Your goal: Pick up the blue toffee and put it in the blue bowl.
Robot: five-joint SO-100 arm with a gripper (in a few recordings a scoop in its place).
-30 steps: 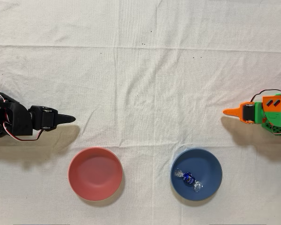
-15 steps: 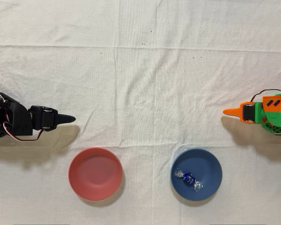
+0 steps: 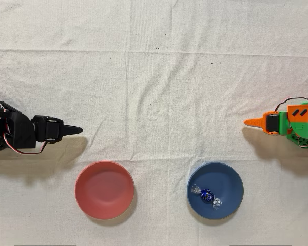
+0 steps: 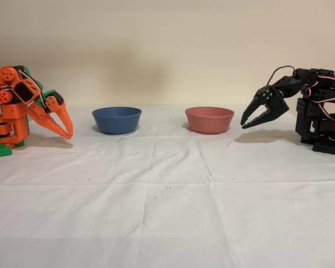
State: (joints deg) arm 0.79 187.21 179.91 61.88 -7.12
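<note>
The blue toffee is lying inside the blue bowl, a little left of its middle in the overhead view. The orange arm's gripper is hanging over the white cloth at the right edge of that view, well apart from the bowl, holding nothing; its fingers seem nearly closed. The red bowl is sitting beside the blue one. The black arm is standing idle.
</note>
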